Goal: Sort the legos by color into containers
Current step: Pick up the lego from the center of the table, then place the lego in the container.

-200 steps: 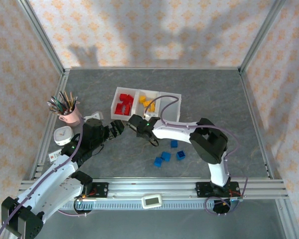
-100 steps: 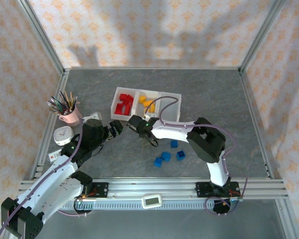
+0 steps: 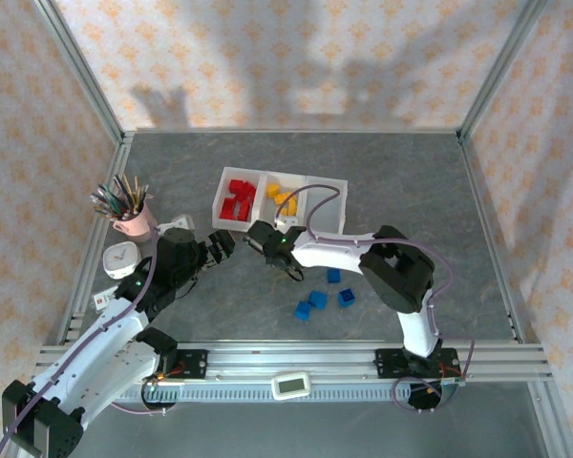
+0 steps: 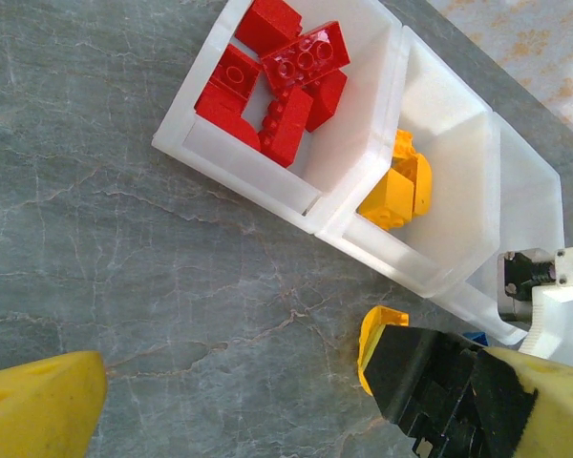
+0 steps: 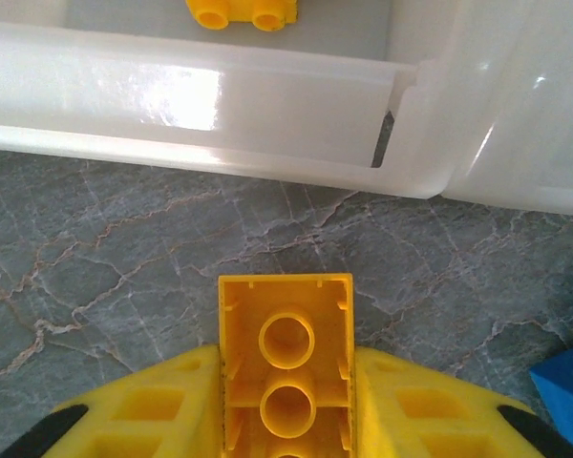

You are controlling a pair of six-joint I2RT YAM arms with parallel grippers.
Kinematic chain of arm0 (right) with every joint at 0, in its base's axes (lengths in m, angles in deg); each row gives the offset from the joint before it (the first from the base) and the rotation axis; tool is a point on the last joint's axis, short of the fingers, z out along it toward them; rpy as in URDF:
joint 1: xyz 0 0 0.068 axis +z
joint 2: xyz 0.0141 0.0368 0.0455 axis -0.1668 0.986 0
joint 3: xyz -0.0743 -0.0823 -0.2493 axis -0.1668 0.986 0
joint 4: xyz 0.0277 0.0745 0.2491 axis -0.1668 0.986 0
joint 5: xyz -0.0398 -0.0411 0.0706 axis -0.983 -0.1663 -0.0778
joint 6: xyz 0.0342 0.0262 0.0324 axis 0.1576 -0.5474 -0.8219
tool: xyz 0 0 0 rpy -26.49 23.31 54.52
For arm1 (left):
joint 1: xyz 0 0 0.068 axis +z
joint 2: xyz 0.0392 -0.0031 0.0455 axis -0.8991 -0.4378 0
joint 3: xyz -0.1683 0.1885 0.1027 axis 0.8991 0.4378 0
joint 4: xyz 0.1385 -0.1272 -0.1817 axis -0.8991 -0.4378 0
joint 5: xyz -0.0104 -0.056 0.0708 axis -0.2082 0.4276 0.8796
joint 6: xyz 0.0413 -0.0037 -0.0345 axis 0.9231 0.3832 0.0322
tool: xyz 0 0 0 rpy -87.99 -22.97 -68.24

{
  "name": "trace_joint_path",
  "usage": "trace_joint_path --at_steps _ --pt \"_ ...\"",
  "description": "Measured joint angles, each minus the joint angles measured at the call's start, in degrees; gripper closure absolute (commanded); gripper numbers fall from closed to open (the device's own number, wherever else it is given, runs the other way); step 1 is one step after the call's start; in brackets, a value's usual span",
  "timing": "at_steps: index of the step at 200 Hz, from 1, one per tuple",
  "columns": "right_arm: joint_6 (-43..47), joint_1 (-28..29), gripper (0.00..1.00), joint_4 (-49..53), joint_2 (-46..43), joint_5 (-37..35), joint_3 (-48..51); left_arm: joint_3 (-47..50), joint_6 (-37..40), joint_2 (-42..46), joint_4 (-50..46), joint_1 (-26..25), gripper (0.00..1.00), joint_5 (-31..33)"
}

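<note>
The translucent white tray (image 3: 213, 204) holds red legos (image 3: 236, 200) in its left compartment and yellow legos (image 3: 281, 195) in the middle one; the right compartment (image 3: 327, 208) looks bare. Several blue legos (image 3: 311, 300) lie on the table in front. My right gripper (image 3: 259, 236) is shut on a yellow brick (image 5: 286, 361), hollow underside up, just short of the tray wall (image 5: 220, 95). My left gripper (image 3: 220, 246) stands wide open over bare table (image 4: 291, 391). In its view the held yellow brick (image 4: 374, 336) lies close to its right finger.
A pink cup of pencils (image 3: 134, 216), a small white clock (image 3: 122, 258) and a white block (image 3: 179, 224) stand at the left. A blue brick (image 5: 565, 384) lies just right of the right gripper. Metal frame posts and patterned walls surround the table.
Hardly anything has moved. The right gripper has just closed on the yellow brick in front of the tray, and the left gripper stays open beside it.
</note>
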Motion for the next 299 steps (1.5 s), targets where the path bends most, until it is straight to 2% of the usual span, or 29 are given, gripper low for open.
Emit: trace_joint_path --at_steps 36,71,105,136,165,187,231,264,299 --pt "1.1 0.0 0.68 0.1 -1.3 -0.1 0.0 -0.3 0.0 0.0 -0.1 0.0 0.01 0.0" --pt "3.0 -0.2 0.68 0.3 -6.2 -0.1 -0.2 -2.4 0.0 0.0 -0.7 0.0 0.01 0.2" --pt "6.1 -2.6 0.68 0.2 -9.2 -0.4 -3.1 -4.3 0.1 -0.2 -0.8 0.0 0.01 0.5" --pt "9.7 -7.0 0.68 -0.6 -7.4 -0.6 -8.5 -6.0 0.5 -3.7 -0.1 0.0 0.01 0.4" --pt "12.7 -10.0 0.67 -2.0 -1.0 -1.1 -15.7 -6.4 0.5 -6.8 1.8 0.0 0.01 0.4" --pt "14.6 -11.2 0.63 -2.8 4.4 -1.1 -19.7 -6.4 1.0 -7.7 2.5 0.0 0.01 0.4" --pt "16.7 -12.8 0.46 -2.2 10.4 0.4 -24.8 -7.3 1.6 -8.0 3.1 0.0 0.01 0.4" --pt "17.8 -12.9 0.39 -2.3 7.8 0.7 -23.5 -7.9 1.6 -8.0 3.2 0.0 0.01 0.4" --pt "18.2 -12.9 0.34 -2.7 -2.6 0.9 -13.9 -7.9 1.6 -8.0 3.2 0.0 0.01 -0.1"
